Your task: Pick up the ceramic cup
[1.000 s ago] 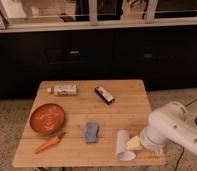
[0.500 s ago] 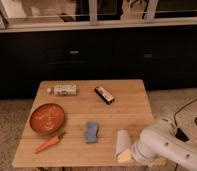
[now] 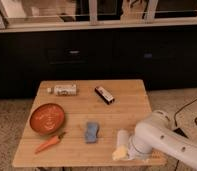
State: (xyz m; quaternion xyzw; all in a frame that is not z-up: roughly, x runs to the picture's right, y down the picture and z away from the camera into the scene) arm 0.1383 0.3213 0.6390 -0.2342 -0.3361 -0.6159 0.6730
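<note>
Worktop of pale wood carried everything in view. The white arm reached in from the lower right, and its end effector hovered well above the table at the front right, over the cup. Whether it was wide, narrow or gripping, I cannot tell, since the arm's bulk covered that spot. The cup lay on its side (only its upper part showed), with a yellowish patch just below it. Left of the cup was a blue sponge, near but apart. A carrot lay at the front left, just below a red bowl. At the back lay a small bottle and a dark bar.
</note>
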